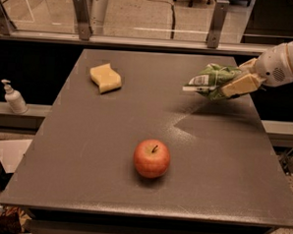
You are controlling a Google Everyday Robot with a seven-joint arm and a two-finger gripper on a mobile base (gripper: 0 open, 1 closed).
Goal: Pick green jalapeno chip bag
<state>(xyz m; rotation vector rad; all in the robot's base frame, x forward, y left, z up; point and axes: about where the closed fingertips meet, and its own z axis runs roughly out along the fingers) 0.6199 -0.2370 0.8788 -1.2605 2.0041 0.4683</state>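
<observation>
Over the far right part of the table, your gripper reaches in from the right edge with its fingers clamped on the green jalapeno chip bag. The crumpled bag sticks out to the left of the fingers and looks held clear of the surface, with a shadow below it. You have a red apple near the front centre and a yellow sponge far left, both well apart from the bag.
</observation>
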